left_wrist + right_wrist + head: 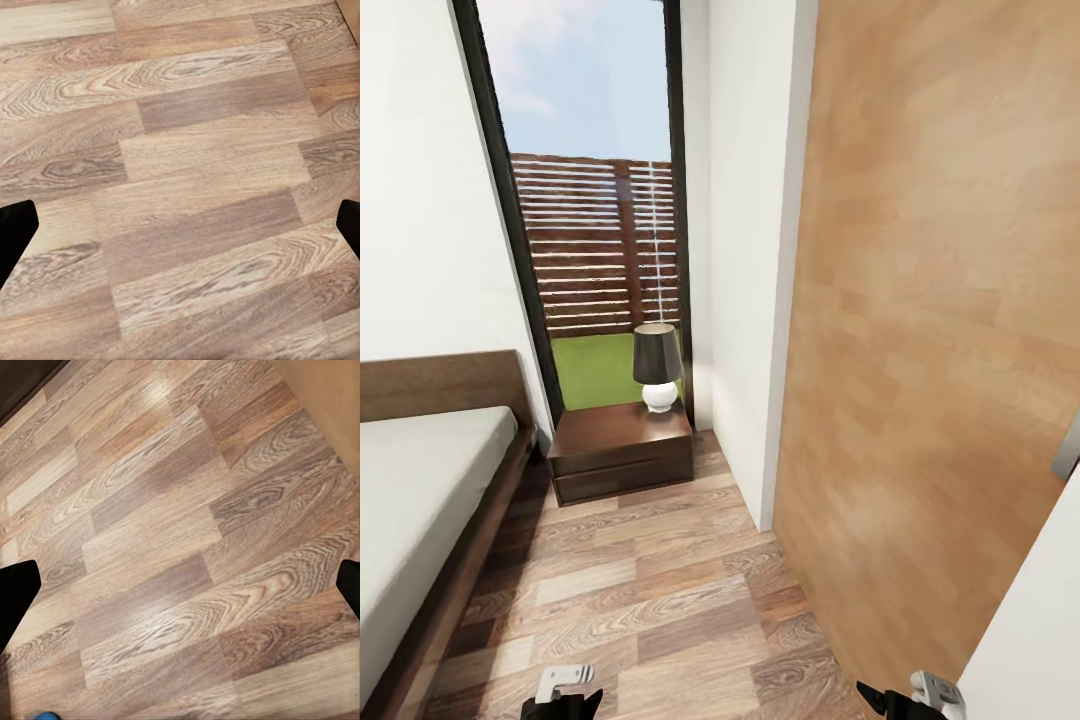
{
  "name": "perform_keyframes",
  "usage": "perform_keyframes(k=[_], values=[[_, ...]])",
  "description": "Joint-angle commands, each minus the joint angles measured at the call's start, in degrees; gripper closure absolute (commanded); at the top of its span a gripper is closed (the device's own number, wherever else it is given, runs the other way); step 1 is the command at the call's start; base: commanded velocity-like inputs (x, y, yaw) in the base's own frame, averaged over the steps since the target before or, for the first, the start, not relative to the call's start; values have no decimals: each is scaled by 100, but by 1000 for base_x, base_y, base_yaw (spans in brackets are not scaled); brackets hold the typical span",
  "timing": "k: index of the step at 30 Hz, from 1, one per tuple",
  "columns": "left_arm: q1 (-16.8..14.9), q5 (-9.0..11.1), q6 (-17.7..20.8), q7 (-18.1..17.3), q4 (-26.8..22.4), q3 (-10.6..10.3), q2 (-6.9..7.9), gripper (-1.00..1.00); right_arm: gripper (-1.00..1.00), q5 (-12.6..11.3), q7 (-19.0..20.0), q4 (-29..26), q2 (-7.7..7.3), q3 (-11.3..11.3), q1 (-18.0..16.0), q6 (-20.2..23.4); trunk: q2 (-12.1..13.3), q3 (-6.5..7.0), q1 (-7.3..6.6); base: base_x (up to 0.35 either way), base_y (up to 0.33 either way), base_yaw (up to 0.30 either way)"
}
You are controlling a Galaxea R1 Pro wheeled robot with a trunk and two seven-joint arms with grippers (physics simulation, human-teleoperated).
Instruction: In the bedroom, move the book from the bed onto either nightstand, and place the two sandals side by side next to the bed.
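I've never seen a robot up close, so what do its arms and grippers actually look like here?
Little shows. In the head view, the left gripper and right gripper are black with pale grey-white fittings on top. In the wrist views, the fingertips are plain black blunt shapes. No cables or markings visible.

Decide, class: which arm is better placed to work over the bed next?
Left, probably. The bed lies on the robot's left, the left gripper nearer it; the right gripper sits by the wooden door.

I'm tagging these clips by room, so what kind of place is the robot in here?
Most likely a bedroom: a low bed with a wooden headboard, a dark two-drawer nightstand carrying a black-shaded lamp, and a tall window onto a fenced lawn.
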Motion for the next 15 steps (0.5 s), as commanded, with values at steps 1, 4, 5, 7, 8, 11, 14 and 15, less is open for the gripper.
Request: perform_keyframes(k=[1, 4, 5, 7, 8, 11, 14, 15], values=[[-4, 59, -18, -20, 5, -48, 2, -100, -100, -12, -3, -1, -3, -219, -13, -29, -3, -5, 0, 1, -1, 51], [-4, 59, -18, -20, 7, -48, 2, -100, -100, -12, -4, -1, -3, -219, -12, -28, -3, -5, 0, 0, 0, 157], [-4, 60, -18, -20, 7, -48, 2, -100, -100, -12, -4, -1, -3, -219, -12, -28, -3, -5, 0, 0, 0, 225], [-4, 59, -18, -20, 6, -48, 2, -100, -100, -12, -4, -1, -3, -219, -14, -30, -3, -5, 0, 0, 0, 250], [-4, 60, -18, -20, 7, -48, 2, -100, -100, -12, -4, -1, -3, -219, -14, -29, -3, -5, 0, 0, 0, 260], [-4, 62, -18, -20, 7, -48, 2, -100, -100, -12, -4, -1, -3, -219, -15, -28, -3, -5, 0, 0, 0, 268], [-4, 59, -18, -20, 8, -48, 2, -100, -100, -12, -4, -1, -3, -219, -15, -27, -3, -5, 0, 20, 0, 270], [-4, 59, -18, -20, 8, -48, 2, -100, -100, -12, -4, -1, -3, -219, -14, -27, -3, -5, 0, 198, 0, 153]])
